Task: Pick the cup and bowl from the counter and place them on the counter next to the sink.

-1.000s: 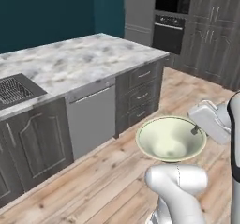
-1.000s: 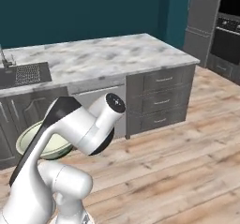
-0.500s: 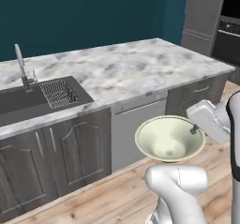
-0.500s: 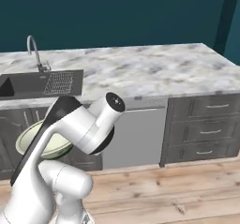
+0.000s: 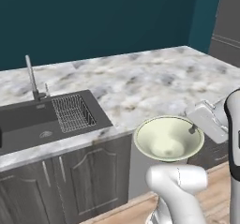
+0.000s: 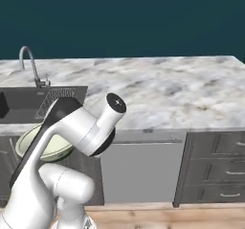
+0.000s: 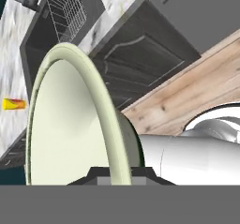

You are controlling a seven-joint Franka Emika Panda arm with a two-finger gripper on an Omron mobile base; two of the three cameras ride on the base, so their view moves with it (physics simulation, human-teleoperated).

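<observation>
My gripper [image 5: 191, 128] is pinched nearly shut on the rim of the bowl [image 5: 168, 137], one finger inside the wall and one outside, so I am carrying it level and out in front of the cabinets, higher than the slab and not yet over it.

Far to the left of my hand, the sink [image 5: 42, 120] is a dark recessed basin with a fine wire rack [image 5: 72, 111] along its near side and a slim curved silver faucet [image 5: 32, 77] behind it. In the hand view, a small yellow-and-red thing [image 7: 14, 104] lies on the stone beyond the basin; I cannot tell what it is.

Nearer, just left and ahead of my hand, the counter [image 5: 140, 80] is polished white-and-grey marble with tan veins, hard and flat, over dark wood-grain cabinet doors [image 5: 98, 176].

At my hand, the bowl is a wide cone, pale cream-green inside with a whiter lip and a darker green foot. I judge it stiff, glazed and fairly light, but smooth enough to slide between my fingers, and a rim hold on so broad a shape leaves it free to swing. The lip is the only part thin enough for me to take; I would keep it level, move gently, and set the foot down flat on the marble beside the basin, since a knock on stone could chip it.
</observation>
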